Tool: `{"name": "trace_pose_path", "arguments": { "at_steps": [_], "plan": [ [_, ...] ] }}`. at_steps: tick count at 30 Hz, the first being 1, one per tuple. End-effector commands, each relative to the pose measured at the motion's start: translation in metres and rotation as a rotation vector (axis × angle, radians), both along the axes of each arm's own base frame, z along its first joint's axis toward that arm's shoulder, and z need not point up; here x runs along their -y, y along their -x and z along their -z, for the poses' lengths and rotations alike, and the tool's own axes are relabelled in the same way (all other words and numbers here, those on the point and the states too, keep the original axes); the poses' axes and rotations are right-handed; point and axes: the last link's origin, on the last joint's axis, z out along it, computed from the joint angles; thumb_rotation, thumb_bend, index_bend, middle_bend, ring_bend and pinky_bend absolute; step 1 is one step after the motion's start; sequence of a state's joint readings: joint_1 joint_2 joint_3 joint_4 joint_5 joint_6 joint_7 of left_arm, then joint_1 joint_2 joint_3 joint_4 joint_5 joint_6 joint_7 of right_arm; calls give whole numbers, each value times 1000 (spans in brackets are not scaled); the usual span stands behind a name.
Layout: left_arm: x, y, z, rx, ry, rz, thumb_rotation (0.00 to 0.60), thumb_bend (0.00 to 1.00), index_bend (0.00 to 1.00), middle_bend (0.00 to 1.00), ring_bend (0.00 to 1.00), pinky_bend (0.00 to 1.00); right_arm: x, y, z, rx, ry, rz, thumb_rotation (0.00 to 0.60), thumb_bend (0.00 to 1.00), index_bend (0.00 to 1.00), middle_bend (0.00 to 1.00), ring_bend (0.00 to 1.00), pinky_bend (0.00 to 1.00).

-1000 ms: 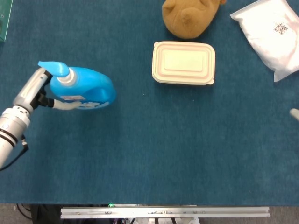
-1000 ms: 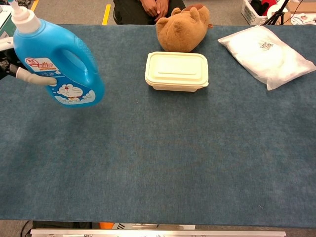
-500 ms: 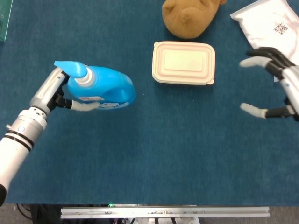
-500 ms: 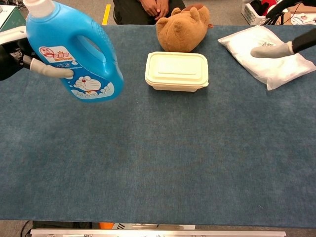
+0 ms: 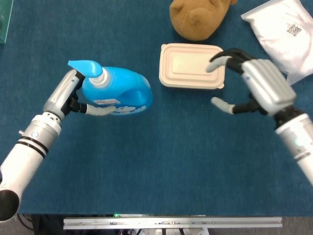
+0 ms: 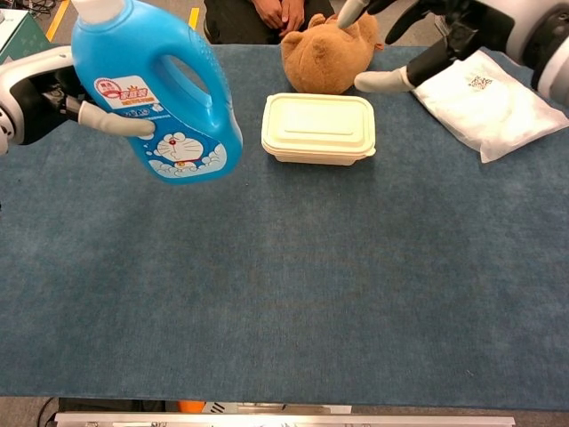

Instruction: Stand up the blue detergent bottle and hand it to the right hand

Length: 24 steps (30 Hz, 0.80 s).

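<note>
The blue detergent bottle (image 6: 156,93) is upright and up off the worktop (image 6: 293,285), gripped by the left robot hand (image 5: 73,100), whose fingers wrap round its side from the left. The right robot hand (image 5: 254,88) sits well to the right of the bottle, fingers spread apart and holding nothing. Under that hand's fingertips is a cream lunch box (image 5: 188,66); behind it, a brown plush toy (image 6: 324,53), and off to its right a white bag (image 5: 283,34).

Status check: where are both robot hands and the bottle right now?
Left robot hand grips the blue bottle, upright, off the table. Right robot hand open, fingers spread, above the lunch box. Gap between them clear.
</note>
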<state>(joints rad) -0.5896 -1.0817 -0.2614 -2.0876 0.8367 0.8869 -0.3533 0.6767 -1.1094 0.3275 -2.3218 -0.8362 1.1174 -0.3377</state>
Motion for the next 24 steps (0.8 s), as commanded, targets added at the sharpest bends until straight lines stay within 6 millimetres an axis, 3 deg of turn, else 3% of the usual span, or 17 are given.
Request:
{"name": "trace_pose_path", "arguments": {
  "at_steps": [1, 11, 24],
  "plan": [
    [1, -3, 3, 5, 10, -1, 600, 138, 524, 278, 204, 348, 3, -21, 9, 3, -11, -16, 600, 210, 372, 289, 179, 290],
    [4, -12, 10, 21, 36, -1, 600, 138, 514, 269, 200, 348, 9, -52, 31, 33, -48, -8, 600, 207, 372, 289, 178, 290],
    [5, -20, 16, 41, 41, 5, 600, 138, 509, 267, 197, 348, 13, -69, 57, 56, -90, 28, 600, 207, 372, 289, 179, 303]
  ]
}}
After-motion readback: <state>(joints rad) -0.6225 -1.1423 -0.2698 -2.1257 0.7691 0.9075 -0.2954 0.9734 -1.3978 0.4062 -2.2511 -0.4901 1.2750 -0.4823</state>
